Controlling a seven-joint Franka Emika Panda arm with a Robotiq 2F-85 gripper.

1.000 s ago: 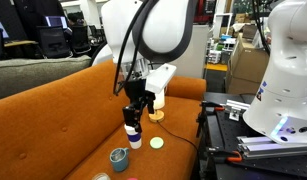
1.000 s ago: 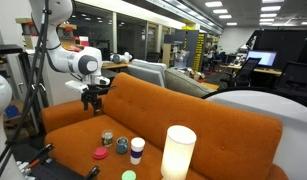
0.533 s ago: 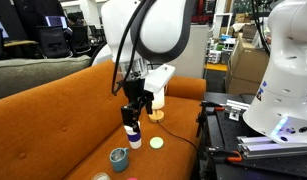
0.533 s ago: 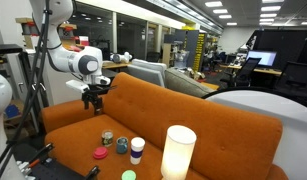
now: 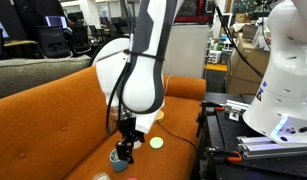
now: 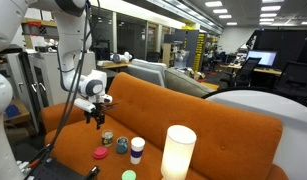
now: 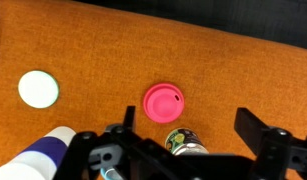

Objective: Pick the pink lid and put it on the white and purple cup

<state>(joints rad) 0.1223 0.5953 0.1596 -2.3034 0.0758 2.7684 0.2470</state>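
Note:
The pink lid [image 7: 163,101] lies flat on the orange sofa seat, just ahead of my fingertips in the wrist view; it also shows in an exterior view [image 6: 100,153]. The white and purple cup [image 6: 137,149] stands upright a little to the side of it, and shows at the wrist view's lower left [image 7: 48,155]. My gripper [image 7: 193,125] is open and empty and hovers above the seat [image 6: 96,115], apart from the lid. In an exterior view the arm hides most of the cup, and the gripper [image 5: 123,150] is low over the seat.
A small can with a green label [image 7: 183,143] stands between my fingers, right behind the lid. A grey-teal cup [image 6: 121,146] and a pale yellow-green disc [image 7: 38,88] sit nearby. A tall white lamp [image 6: 177,152] stands in front. The sofa back [image 6: 163,100] rises behind.
The arm has come almost straight down to low over the seat, above the lid and the can. The gripper stays open. The objects have not moved.

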